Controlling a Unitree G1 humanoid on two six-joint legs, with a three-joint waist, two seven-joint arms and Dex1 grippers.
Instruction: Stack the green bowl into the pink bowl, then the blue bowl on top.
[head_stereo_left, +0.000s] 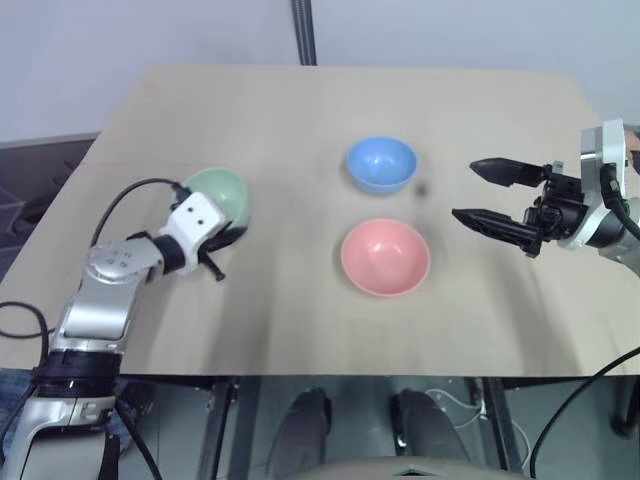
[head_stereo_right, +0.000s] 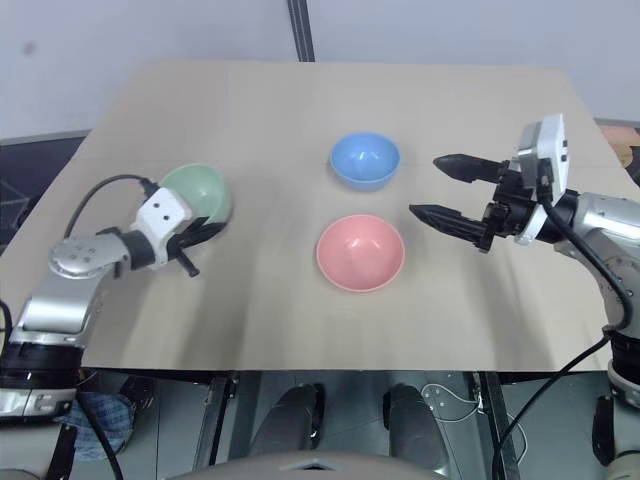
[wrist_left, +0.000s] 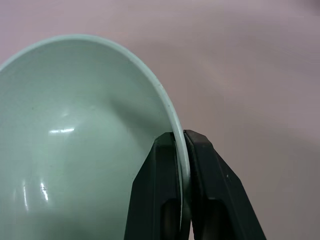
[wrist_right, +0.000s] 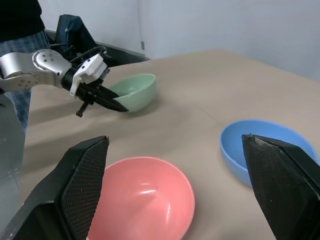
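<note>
The left end effector (wrist_left: 181, 150) is clamped on the rim of the green bowl (head_stereo_left: 222, 193) at the table's (head_stereo_left: 300, 120) left side, the right end effector (head_stereo_left: 492, 195) gapes empty, and pink bowl (head_stereo_left: 385, 257) and blue bowl (head_stereo_left: 381, 163) sit unstacked, so no stacking is done.

green bowl (head_stereo_left: 222, 193) far left on the table (head_stereo_left: 300, 120); blue bowl (head_stereo_left: 381, 164) behind pink bowl (head_stereo_left: 385, 257), both right of centre

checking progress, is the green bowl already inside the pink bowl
No, the green bowl sits apart from the empty pink bowl, its rim pinched by the left gripper.
</note>
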